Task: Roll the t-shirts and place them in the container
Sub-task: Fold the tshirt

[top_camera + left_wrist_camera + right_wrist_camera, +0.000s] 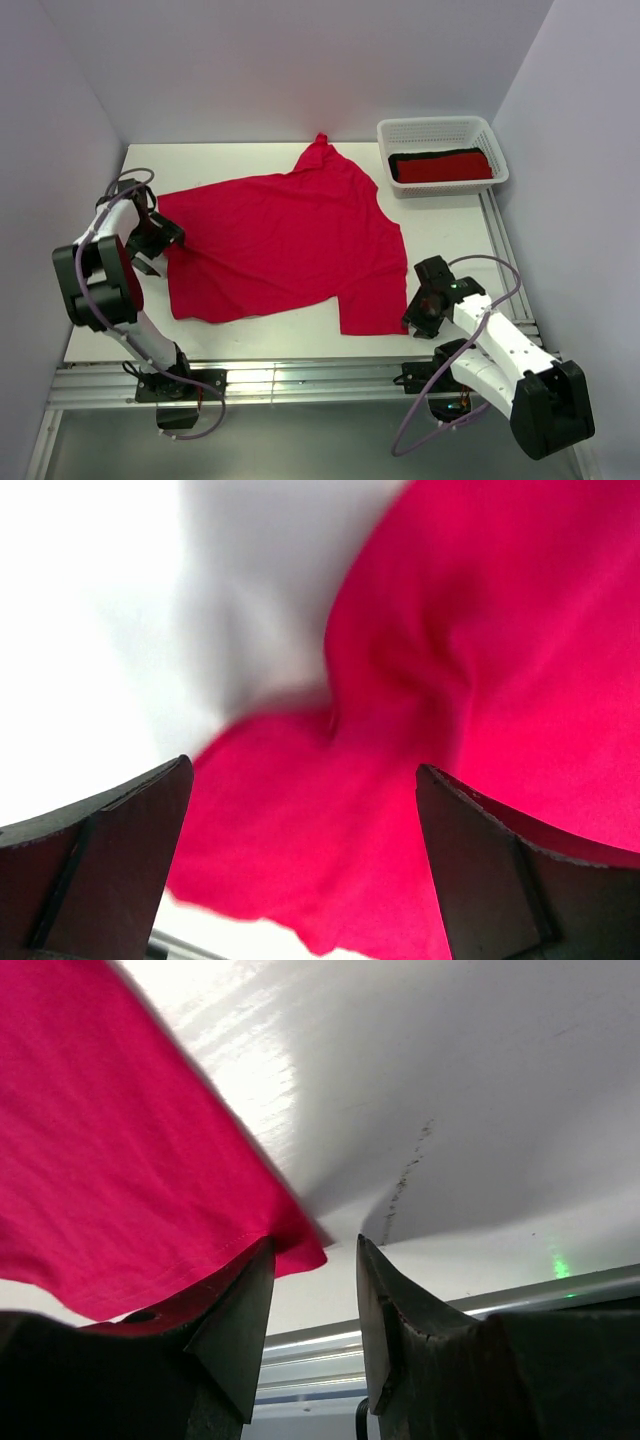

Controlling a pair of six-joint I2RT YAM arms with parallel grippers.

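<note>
A bright crimson t-shirt lies spread flat on the white table, with one sleeve bunched toward the back. My left gripper hovers over the shirt's left edge. In the left wrist view this gripper is wide open, and rumpled crimson cloth lies below and between its fingers. My right gripper sits at the shirt's near right corner. In the right wrist view it is open, with the shirt's hem corner beside the left fingertip and not pinched.
A white mesh basket stands at the back right. It holds a deeper red rolled bundle and a black one. Aluminium rails run along the near edge and right side. Walls close in the left, back and right.
</note>
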